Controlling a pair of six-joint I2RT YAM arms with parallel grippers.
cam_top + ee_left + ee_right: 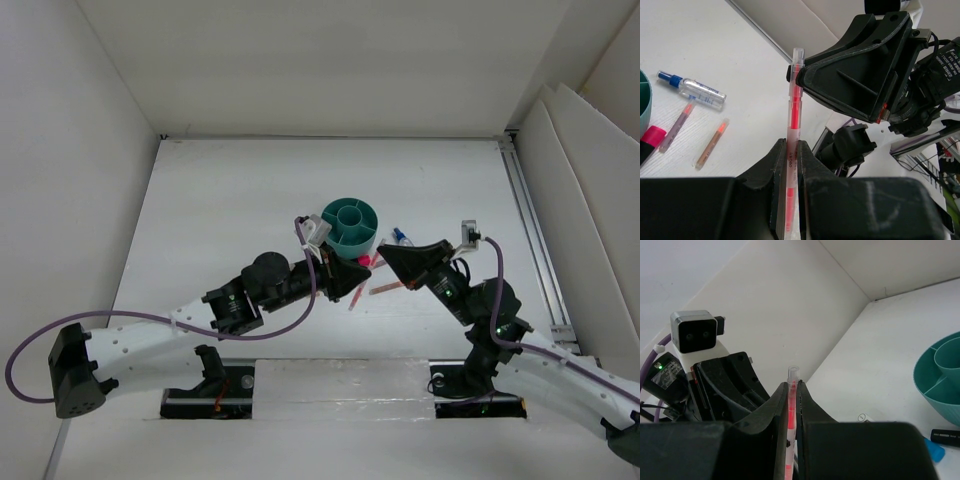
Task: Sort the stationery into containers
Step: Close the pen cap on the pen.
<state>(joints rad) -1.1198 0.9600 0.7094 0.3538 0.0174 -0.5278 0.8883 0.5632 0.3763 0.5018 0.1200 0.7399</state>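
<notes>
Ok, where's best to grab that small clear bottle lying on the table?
Probably the clear bottle across its wide middle body, coming straight down from above: it lies flat, and its blue-capped end is narrower.

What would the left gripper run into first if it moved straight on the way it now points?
The right gripper, close ahead. The pink pen clamped in the left gripper reaches up to its fingertips. Depth is hard to judge, but nothing else seems to lie between them.
</notes>
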